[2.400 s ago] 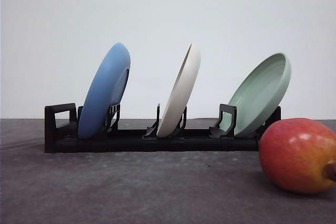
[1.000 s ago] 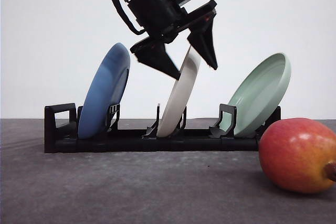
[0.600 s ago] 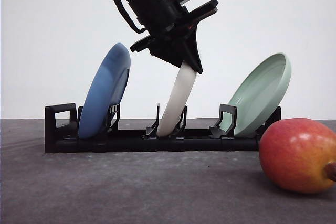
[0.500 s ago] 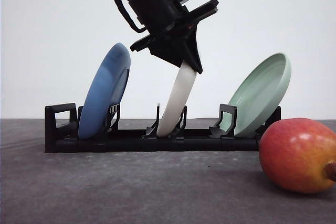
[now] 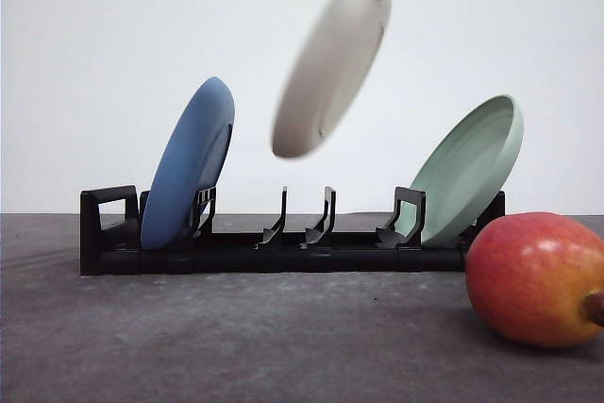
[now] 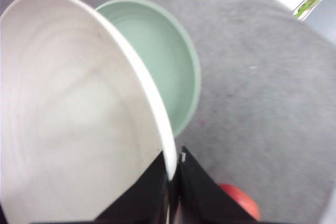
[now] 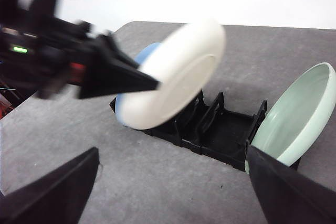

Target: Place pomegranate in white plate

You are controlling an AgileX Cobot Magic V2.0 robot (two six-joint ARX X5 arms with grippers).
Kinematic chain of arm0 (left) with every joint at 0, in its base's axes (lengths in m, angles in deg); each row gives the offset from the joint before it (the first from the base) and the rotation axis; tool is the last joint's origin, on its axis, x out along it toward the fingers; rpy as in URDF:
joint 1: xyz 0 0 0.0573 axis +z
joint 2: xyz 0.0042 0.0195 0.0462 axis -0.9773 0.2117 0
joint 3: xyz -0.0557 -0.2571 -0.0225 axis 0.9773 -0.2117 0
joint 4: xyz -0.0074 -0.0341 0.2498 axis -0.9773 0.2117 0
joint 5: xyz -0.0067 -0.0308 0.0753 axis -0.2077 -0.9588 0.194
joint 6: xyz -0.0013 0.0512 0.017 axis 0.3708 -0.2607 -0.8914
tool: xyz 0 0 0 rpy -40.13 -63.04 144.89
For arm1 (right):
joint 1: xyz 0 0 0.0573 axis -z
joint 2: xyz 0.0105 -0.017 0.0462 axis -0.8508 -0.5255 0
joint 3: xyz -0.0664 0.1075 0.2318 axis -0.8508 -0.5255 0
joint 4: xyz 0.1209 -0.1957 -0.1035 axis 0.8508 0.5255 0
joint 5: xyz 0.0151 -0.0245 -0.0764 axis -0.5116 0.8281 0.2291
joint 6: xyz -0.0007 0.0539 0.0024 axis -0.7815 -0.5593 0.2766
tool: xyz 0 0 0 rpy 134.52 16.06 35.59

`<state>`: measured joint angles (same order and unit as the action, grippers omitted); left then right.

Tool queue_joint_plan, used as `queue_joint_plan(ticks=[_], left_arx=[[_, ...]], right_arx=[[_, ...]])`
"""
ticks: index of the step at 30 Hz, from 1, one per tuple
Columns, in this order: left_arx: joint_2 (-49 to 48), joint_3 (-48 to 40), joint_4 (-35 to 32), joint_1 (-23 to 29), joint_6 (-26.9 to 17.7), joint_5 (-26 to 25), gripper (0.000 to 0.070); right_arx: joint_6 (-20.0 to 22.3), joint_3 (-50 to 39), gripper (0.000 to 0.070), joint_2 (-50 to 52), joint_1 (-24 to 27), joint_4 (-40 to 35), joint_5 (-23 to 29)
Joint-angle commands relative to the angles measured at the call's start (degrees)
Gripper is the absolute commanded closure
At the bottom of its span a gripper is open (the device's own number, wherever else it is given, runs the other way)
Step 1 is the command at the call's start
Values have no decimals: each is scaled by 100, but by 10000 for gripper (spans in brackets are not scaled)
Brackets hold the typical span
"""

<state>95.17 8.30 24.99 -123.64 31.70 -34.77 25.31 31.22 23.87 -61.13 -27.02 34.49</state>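
White plate (image 5: pixel 330 68): clamped at rim by left gripper (image 6: pixel 172 182), tilted above rack (image 5: pixel 283 243). Pomegranate (image 5: pixel 535 277): on table, 4 o'clock of rack. Right gripper (image 7: pixel 168 192): fingers spread wide.

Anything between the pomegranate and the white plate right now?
No obstacle as such, but the white plate is in the air, pinched at its rim by the left gripper, above the black rack. The pomegranate lies untouched on the table, near the green plate.
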Motion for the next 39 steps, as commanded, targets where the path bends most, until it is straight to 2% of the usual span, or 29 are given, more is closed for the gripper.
queue_joint_plan(ticks=[1,7,9,14,16,20,25,33,39], left_arx=[[-202,114,190,-160,64,2,700],[-999,114,1398,-670,9,13,700],[-1161,114,1789,-915,-20,172,700],[-1270,98,2759,-1740,-37,1408,700],[-1268,10,2939,-2068,-37,1934,700],[-1268,-437,2851,-2596,123,2661,700],[-1268,-1297,2436,-2921,393,3106,700],[-1129,-2854,769,-3092,449,3248,700],[-414,-3163,390,-3117,453,3456,700]], right_arx=[[-61,111,132,-22,-9,-37,-2],[-66,111,132,-22,-9,2,-2],[-68,111,132,-22,-9,2,-2],[-201,111,132,-22,-9,2,-2],[-217,111,132,-22,-11,2,-4],[-260,111,132,-22,-11,2,-4],[-280,111,132,-22,-11,2,-4],[-278,111,132,-20,-11,2,-4],[-276,111,132,-22,-11,2,-2]])
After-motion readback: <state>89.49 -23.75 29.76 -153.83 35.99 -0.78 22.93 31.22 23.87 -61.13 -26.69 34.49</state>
